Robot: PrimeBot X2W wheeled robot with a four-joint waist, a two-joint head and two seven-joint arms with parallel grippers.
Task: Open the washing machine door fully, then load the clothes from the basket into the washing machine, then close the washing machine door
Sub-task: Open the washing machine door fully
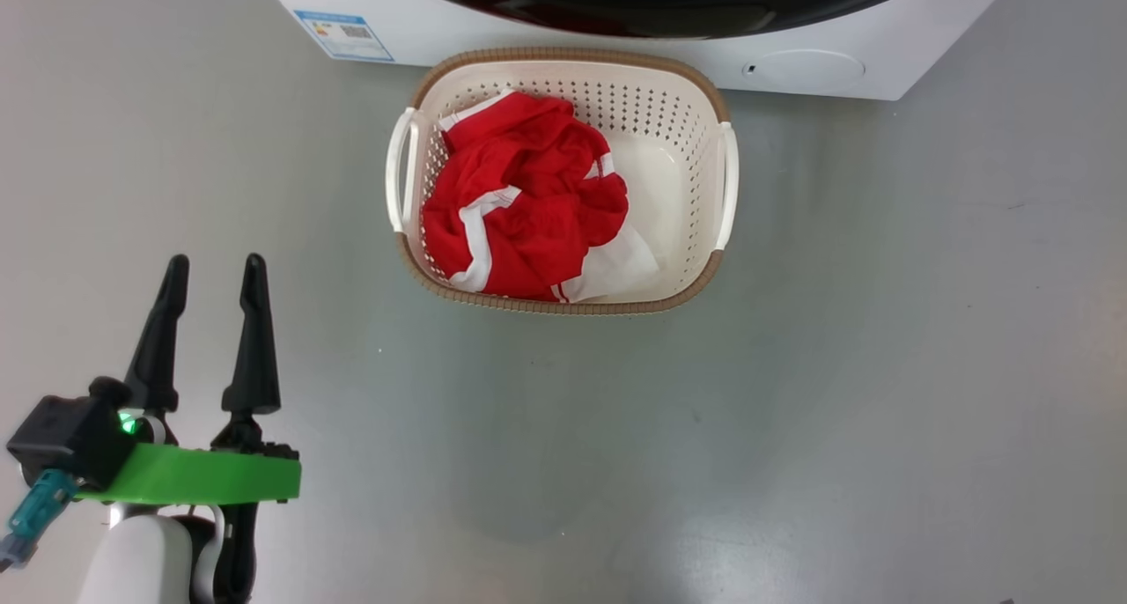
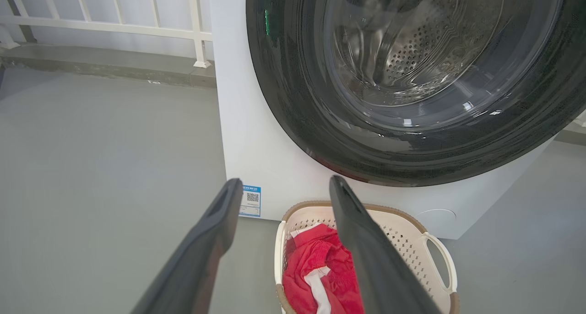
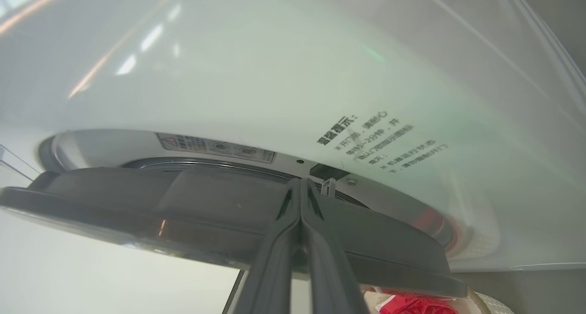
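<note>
The basket (image 1: 669,102) stands on the grey floor right before the washing machine (image 1: 440,32), with the red and white clothes (image 1: 519,199) heaped in its left half. Above it is the glossy black washing machine door (image 2: 293,99); the steel drum shows through its glass. My left gripper (image 1: 216,265) hovers open and empty over the floor, left of and nearer than the basket. In the right wrist view my right gripper (image 3: 300,181) is shut, its tips at the edge of the door's dark grey inner rim (image 3: 183,199), which stands a little off the white machine front (image 3: 274,76).
A blue label (image 1: 343,33) and a round filter cap (image 1: 806,69) sit low on the machine's front. A white railing (image 2: 114,25) on a raised ledge runs behind, left of the machine. Bare grey floor (image 1: 792,410) spreads around the basket.
</note>
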